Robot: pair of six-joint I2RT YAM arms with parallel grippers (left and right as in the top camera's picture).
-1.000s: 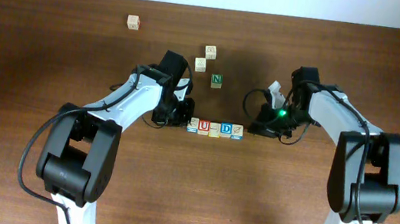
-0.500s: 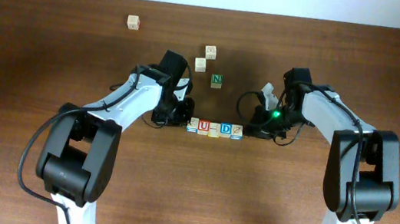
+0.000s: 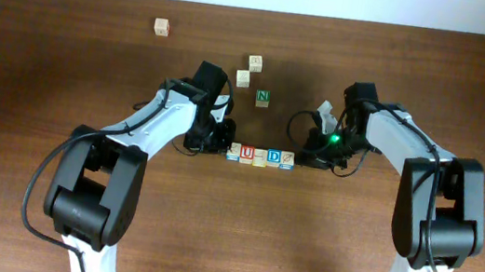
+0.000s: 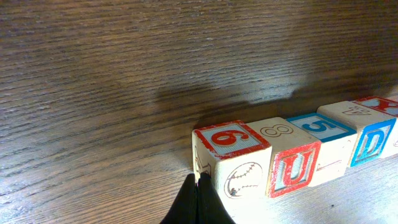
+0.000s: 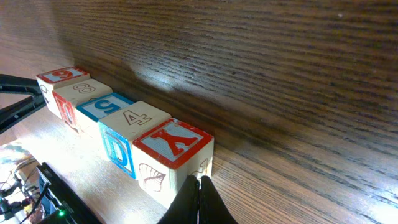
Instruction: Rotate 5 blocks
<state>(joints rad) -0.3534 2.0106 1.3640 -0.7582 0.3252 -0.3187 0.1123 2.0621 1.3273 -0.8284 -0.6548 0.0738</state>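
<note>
Five wooden blocks stand side by side in a row [image 3: 260, 156] mid-table. From the left they are a red-edged block [image 4: 231, 155], the red U block [image 4: 292, 162], a blue-topped block [image 4: 323, 140], the blue D block [image 4: 370, 140] and a red Y block [image 5: 174, 152]. My left gripper [image 4: 199, 186] is shut, its tip touching the outer face of the red-edged end block. At the other end my right gripper [image 5: 199, 183] is shut too, its tip against the Y block's end face. Neither gripper holds anything.
A green N cube [image 3: 264, 97] and two pale cubes [image 3: 243, 79] [image 3: 255, 63] lie behind the row. Another pale cube [image 3: 161, 27] sits far back left. The table's far edge [image 3: 259, 10] runs along the top.
My right arm has moved left, bringing its shut gripper up to the row's right end. The left arm and the row look unchanged.
</note>
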